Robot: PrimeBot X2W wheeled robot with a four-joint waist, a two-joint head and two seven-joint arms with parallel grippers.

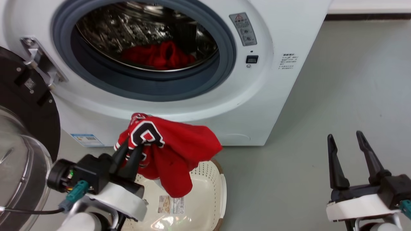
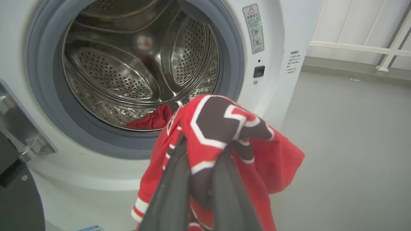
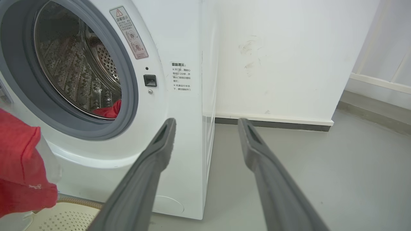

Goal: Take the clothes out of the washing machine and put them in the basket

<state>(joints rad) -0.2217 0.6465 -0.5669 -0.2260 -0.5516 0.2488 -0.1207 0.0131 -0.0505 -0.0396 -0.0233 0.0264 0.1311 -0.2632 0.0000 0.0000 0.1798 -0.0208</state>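
Found left hand clamped on the red jersey, held over the basket just before the washing machine, cloth hanging toward the basket's inside; contact with it could not be told. Noted a second red garment lying low in the drum. Recorded door swung open at left. Found right hand empty, fingers spread, over the floor, well apart from the basket.

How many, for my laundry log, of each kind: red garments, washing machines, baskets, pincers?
Red garments: 2 (jersey, plain one in drum)
Washing machine: 1
Basket: 1
Pincers: 2 (left pincer, right pincer)
Total: 6
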